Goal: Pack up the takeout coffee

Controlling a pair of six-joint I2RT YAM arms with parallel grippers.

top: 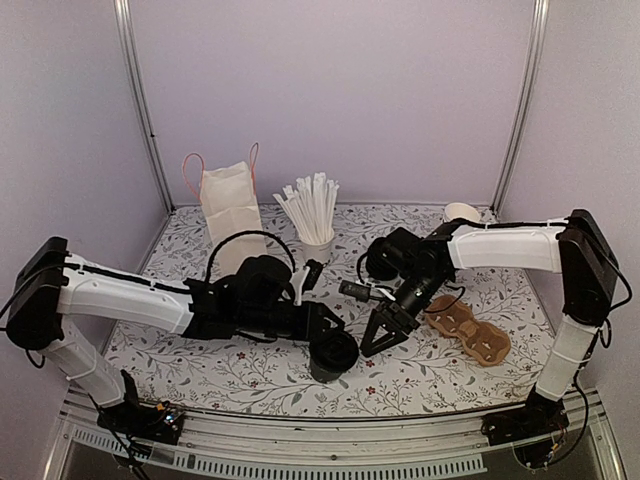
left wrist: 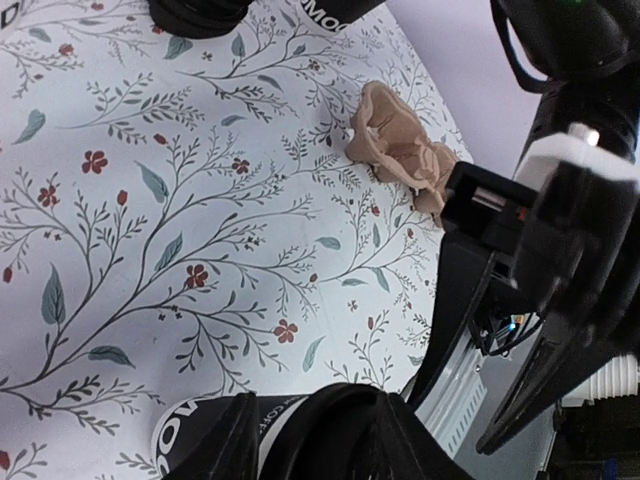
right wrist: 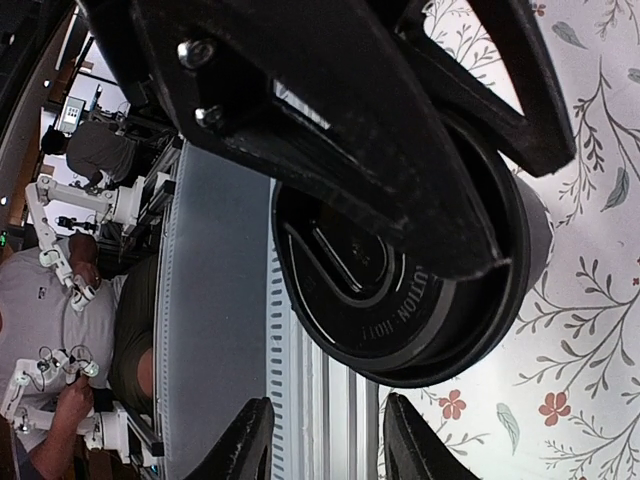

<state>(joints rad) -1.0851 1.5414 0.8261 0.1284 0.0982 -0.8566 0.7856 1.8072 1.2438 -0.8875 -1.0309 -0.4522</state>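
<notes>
The takeout coffee (top: 334, 362), a black paper cup with a black lid, is near the table's front middle. My left gripper (top: 333, 343) is part open and reaches for it from the left. In the left wrist view the cup (left wrist: 340, 430) fills the bottom edge between my left gripper's fingers (left wrist: 200, 445). My right gripper (top: 385, 335) is open and empty just right of the cup, slanting down to the left. In the right wrist view its two fingertips (right wrist: 240, 440) stand apart below the lid (right wrist: 400, 290).
A brown cardboard cup carrier (top: 468, 331) lies right of the right gripper; it also shows in the left wrist view (left wrist: 400, 150). A white paper bag (top: 230, 205), a cup of white straws (top: 314, 218) and a lidless cup (top: 462, 212) stand at the back.
</notes>
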